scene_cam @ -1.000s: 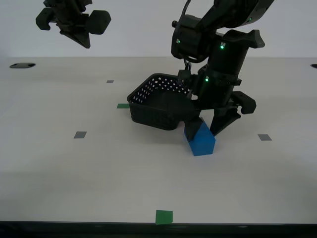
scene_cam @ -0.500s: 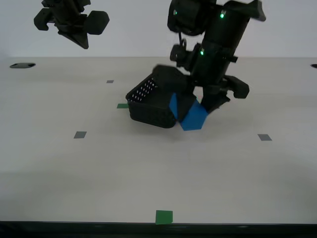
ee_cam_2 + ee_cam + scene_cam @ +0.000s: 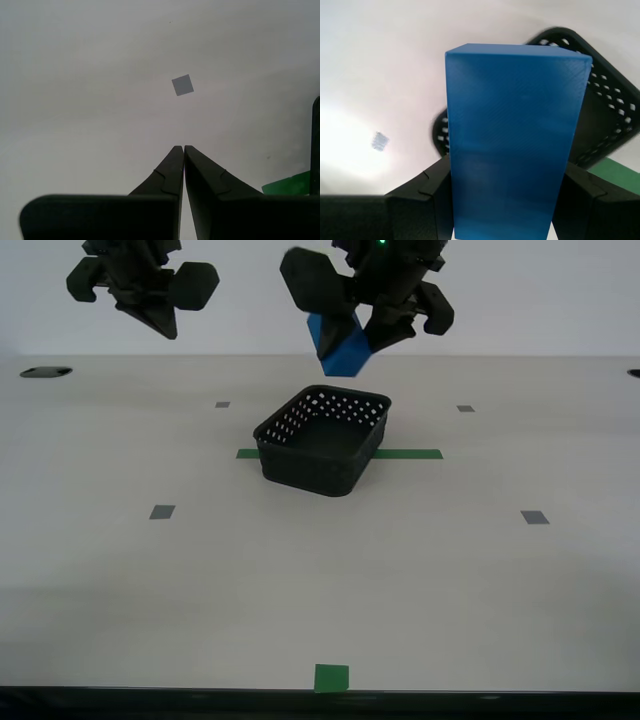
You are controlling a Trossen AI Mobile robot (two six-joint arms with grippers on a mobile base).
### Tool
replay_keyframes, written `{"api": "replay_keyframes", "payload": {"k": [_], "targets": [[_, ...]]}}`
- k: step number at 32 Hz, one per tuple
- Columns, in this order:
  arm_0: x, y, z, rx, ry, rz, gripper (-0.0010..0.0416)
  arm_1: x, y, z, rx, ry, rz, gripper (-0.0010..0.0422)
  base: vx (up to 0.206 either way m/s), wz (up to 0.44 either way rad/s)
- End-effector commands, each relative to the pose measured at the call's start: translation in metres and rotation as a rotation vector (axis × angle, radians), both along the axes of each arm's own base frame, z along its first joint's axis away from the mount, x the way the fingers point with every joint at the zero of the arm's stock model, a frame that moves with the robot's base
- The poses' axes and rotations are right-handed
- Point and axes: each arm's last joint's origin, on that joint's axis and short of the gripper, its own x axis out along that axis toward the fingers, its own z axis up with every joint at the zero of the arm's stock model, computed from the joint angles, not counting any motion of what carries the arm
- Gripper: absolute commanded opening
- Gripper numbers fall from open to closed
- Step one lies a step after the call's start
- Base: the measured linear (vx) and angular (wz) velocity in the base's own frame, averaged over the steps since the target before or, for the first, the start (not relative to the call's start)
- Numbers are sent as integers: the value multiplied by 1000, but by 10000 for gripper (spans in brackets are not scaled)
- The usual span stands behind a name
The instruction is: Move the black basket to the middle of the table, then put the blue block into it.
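The black basket (image 3: 322, 441) stands upright on the table (image 3: 200, 590), over the green tape strip (image 3: 408, 453); its perforated rim also shows in the first wrist view (image 3: 607, 117). My first gripper (image 3: 350, 340) is shut on the blue block (image 3: 337, 341) and holds it in the air above the basket's far side. In the first wrist view the blue block (image 3: 512, 140) fills the gap between the fingers (image 3: 422, 200). My second gripper (image 3: 150, 300) hangs high at the exterior view's upper left, shut and empty; its fingertips (image 3: 176, 165) touch in the second wrist view.
Small grey squares (image 3: 161, 511) (image 3: 534, 517) (image 3: 182, 84) mark the tabletop. A green square (image 3: 331, 677) sits at the front edge. A dark hole (image 3: 44, 371) is at the far left of the table's back edge.
My first gripper has lifted the blue block from the table beside the basket up above it. The basket still sits flat. The second arm has not moved.
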Motion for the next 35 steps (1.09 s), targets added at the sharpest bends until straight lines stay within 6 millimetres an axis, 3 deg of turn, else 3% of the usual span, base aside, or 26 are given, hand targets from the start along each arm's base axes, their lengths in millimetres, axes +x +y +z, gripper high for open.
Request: {"api": "replay_keyframes", "payload": {"k": [1,13,16,17,18,20,21,25,30,35], "targets": [[7,1,-7,-11,-31,24,0,0,0,0,0,1,-5,0,0,0],[15,8,-4,49,-124,31,8,-1,1,0,4,12,-7,0,0,0],[15,8,-4,47,-126,35,63,-1,1,0,4,13,-6,0,0,0],[15,8,-4,47,-126,35,109,-1,1,0,4,13,-5,0,0,0],[15,8,-4,47,-126,35,119,-1,1,0,4,13,-5,0,0,0],[15,8,-5,46,-125,36,187,-1,1,0,4,15,-5,0,0,0],[15,8,-5,46,-124,36,199,-1,1,0,4,15,-5,0,0,0],[14,7,-6,33,-110,37,340,-2,2,-1,5,20,-4,0,0,0],[13,7,-6,26,-106,42,401,-2,2,-1,5,23,-4,0,0,0],[13,7,-6,26,-107,42,387,-2,2,-1,5,19,-4,0,0,0]]}}
